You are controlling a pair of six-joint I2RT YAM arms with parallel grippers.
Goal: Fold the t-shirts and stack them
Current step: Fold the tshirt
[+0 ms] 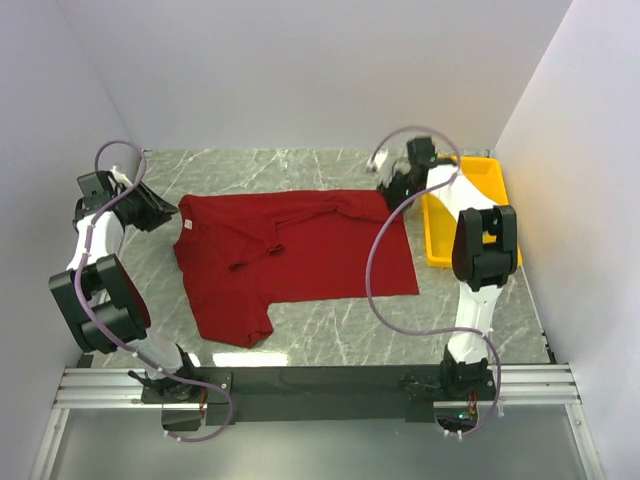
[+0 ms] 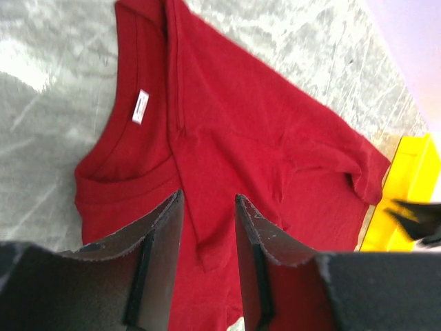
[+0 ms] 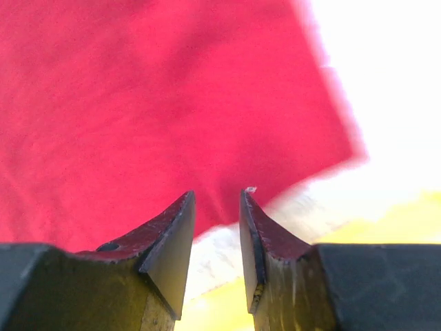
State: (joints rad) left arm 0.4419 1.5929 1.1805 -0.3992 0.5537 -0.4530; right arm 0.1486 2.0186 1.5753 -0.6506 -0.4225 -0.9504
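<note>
Cloth takes up the middle of the grey marble-patterned surface [image 1: 340, 330]: a dark red short-sleeved cloth t-shirt [image 1: 300, 255] lies spread out there, collar toward the left side and hem toward the right. Its near sleeve sticks out flat toward the arm bases, while the far side looks folded in over the body, leaving a straight far edge and some creases across the chest. A small white neck tag [image 2: 140, 107] shows inside the collar in the left wrist view. The left end effector [image 2: 209, 200] sits just beside the collar end of the shirt, its two dark fingers a narrow gap apart with nothing pinched between them; the red fabric is seen beyond the gap, and whether the tips touch it cannot be told. The right end effector [image 3: 217, 193] is at the far right corner of the shirt, between the cloth and a yellow plastic tray [image 1: 490, 175] that stands against the right wall. Its fingers are likewise parted by a narrow gap and grip nothing; the right wrist view, which is blurred, shows the shirt's edge just ahead of the tips.
</note>
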